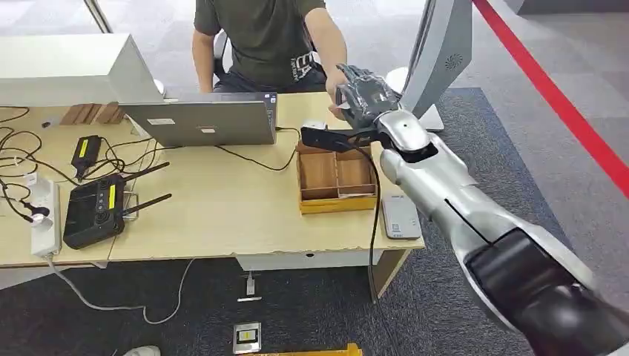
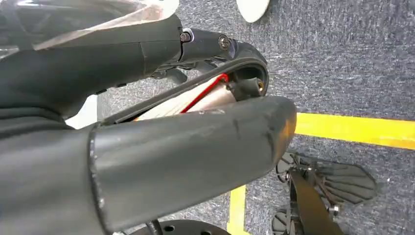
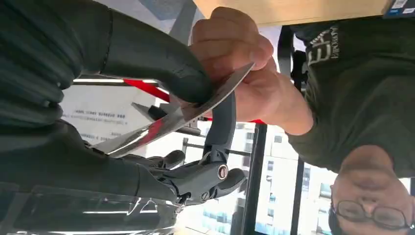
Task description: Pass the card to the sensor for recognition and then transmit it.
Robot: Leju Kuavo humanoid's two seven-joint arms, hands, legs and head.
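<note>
Glossy card (image 3: 195, 110) btwn right hand (image 3: 161, 73) fingers

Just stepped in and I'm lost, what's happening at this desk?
The robot's right hand is stretched over the far corner of the desk, holding a card out to a seated person. The person's hand is already gripping the card's other end, so both hold it mid-handover. A laptop and a wooden tray sit on the desk nearby.
</note>
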